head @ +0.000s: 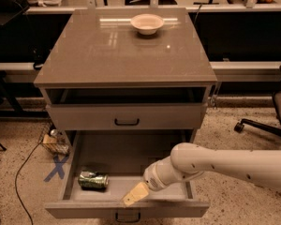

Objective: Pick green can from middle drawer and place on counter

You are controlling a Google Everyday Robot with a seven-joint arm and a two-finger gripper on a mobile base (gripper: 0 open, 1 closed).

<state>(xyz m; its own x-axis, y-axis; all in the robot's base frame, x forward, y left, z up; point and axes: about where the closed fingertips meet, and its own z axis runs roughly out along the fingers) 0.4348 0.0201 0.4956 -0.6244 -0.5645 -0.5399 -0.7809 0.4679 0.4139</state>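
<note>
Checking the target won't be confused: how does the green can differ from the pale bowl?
The green can lies on its side in the open middle drawer; the bowl sits upright on the counter. The can is green, the bowl pale. The gripper hangs near the can, far from the bowl. Neither is held.

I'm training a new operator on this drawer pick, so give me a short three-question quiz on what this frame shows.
1. True or false: the green can stands upright on the counter.
2. Where is the gripper? A) above the counter B) low over the front of the open middle drawer, right of the can, apart from it C) on the upper drawer's handle
3. What sits on the counter?
Key: 1 false, it lies on its side at the drawer's left front. 2 B. 3 A pale bowl, near the back edge.
</note>
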